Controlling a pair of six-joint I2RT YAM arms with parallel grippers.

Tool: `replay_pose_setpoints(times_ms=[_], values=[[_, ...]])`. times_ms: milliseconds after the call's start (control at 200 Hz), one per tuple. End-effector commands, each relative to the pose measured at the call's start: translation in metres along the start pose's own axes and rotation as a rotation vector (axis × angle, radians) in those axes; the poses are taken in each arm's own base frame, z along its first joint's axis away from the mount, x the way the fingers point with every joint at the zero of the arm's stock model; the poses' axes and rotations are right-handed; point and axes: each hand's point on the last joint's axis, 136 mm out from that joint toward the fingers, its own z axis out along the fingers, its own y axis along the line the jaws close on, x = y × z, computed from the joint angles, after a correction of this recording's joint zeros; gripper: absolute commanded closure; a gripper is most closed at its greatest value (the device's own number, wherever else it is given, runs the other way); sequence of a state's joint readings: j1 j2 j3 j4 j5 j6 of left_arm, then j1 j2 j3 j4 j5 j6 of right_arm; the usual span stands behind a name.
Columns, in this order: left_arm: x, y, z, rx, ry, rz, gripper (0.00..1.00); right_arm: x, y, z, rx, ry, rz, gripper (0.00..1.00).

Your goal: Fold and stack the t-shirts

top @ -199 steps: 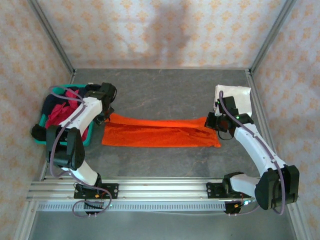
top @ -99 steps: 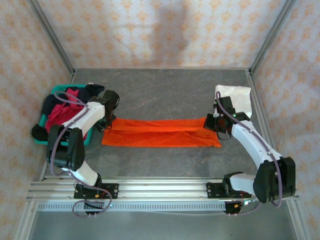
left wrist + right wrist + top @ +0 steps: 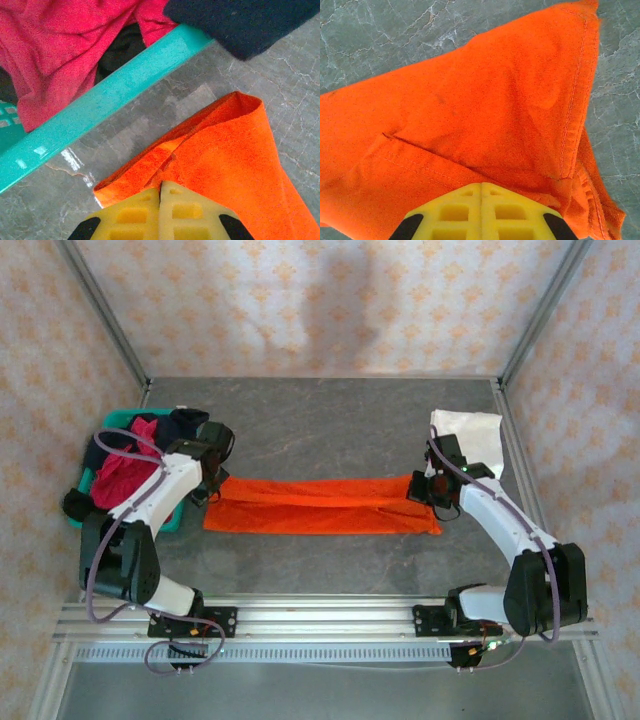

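Grey marbled counter lies between pale patterned walls, with the orange t-shirt at its middle. The shirt is folded into a long narrow band, its long axis running left to right between the two arms. The left jaws are clenched tight, yellow fingertips pressed together on the band's left end, where the cloth doubles over just beside the teal basket. The right jaws are likewise clenched, pinching the band's right end, where a stitched hem bunches at the fingertips. A crimson-pink t-shirt and a dark navy t-shirt are heaped in the basket at the left. A white t-shirt lies at the right rear, near the right arm.
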State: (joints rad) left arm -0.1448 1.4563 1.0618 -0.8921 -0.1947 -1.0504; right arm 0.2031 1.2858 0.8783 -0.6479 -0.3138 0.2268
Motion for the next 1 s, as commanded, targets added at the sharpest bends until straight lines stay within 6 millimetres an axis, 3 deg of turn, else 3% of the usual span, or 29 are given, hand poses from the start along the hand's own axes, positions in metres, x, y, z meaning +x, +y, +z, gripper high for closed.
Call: replay_pose_setpoints(times_ms=[0, 350, 585, 635, 731, 841, 911, 996], values=[[0.006, 0.022, 0.002, -0.060, -0.017, -0.005, 1.00, 0.006, -0.008, 0.002, 0.037, 0.018, -0.020, 1.00], [0.024, 0.028, 0.038, -0.147, 0.018, 0.029, 1.00, 0.014, -0.010, 0.013, 0.035, 0.047, -0.009, 1.00], [0.030, 0.027, 0.052, -0.180, 0.037, 0.041, 1.00, 0.023, -0.012, 0.025, 0.032, 0.087, 0.009, 1.00], [0.031, 0.028, 0.054, -0.185, 0.042, 0.044, 0.85, 0.024, -0.011, 0.026, 0.021, 0.093, 0.015, 0.92], [0.028, 0.034, 0.048, -0.197, 0.027, 0.029, 0.55, 0.019, -0.007, 0.018, 0.008, 0.065, 0.011, 0.63], [0.014, 0.041, 0.027, -0.177, -0.047, -0.003, 0.26, -0.001, -0.003, -0.005, 0.002, -0.055, -0.009, 0.50], [0.005, 0.040, 0.014, -0.145, -0.088, -0.011, 0.16, -0.010, 0.000, -0.016, 0.001, -0.100, -0.033, 0.45], [-0.001, 0.026, 0.001, -0.102, -0.112, 0.014, 0.12, -0.016, 0.003, -0.015, 0.010, -0.099, -0.057, 0.44]])
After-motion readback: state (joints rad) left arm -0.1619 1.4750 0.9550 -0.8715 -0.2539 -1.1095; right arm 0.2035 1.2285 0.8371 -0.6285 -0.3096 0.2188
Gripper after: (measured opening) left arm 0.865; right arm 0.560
